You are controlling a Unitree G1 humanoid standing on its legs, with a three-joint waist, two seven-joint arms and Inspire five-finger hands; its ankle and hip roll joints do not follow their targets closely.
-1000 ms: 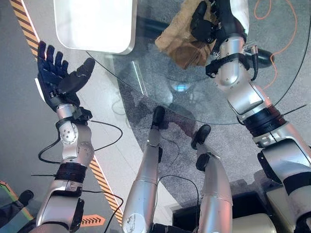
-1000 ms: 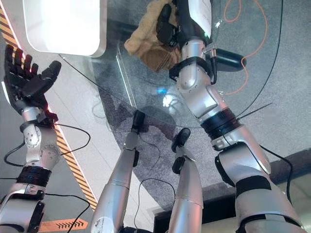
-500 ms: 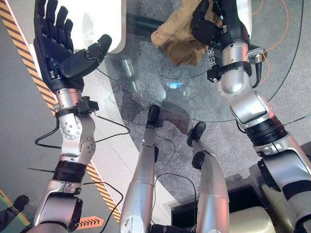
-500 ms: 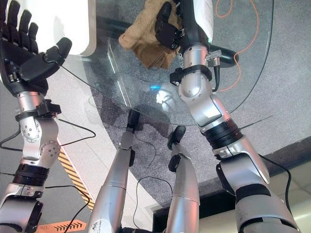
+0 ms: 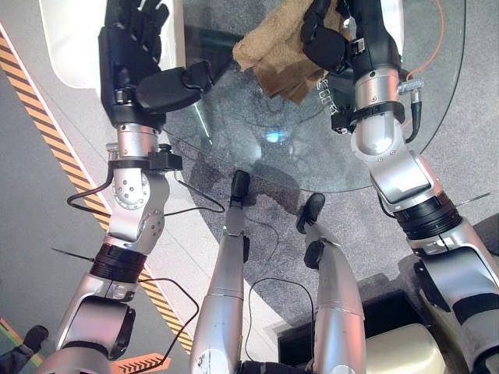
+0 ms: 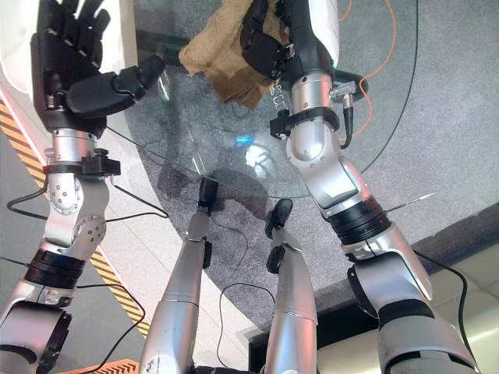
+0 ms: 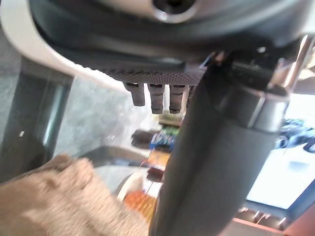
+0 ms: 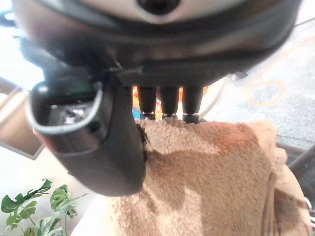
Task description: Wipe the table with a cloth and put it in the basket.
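Right hand: my right hand (image 5: 331, 43) holds up the brown cloth (image 5: 269, 58), thumb and fingers curled into it, gripping.
Cloth: held bunched above the glass table (image 5: 257, 148), far side, right of centre, under that hand.
Left hand: my left hand (image 5: 140, 66) is raised at the table's left edge, fingers straight, thumb out, holding nothing.
White basket: I see the white basket (image 5: 74, 47) far left, behind the left hand.

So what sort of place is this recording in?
Probably a showroom or lobby, not a home: a round glass table on grey carpet, striped hazard tape on the floor, and a potted plant. The right hand holds a brown cloth above the glass.
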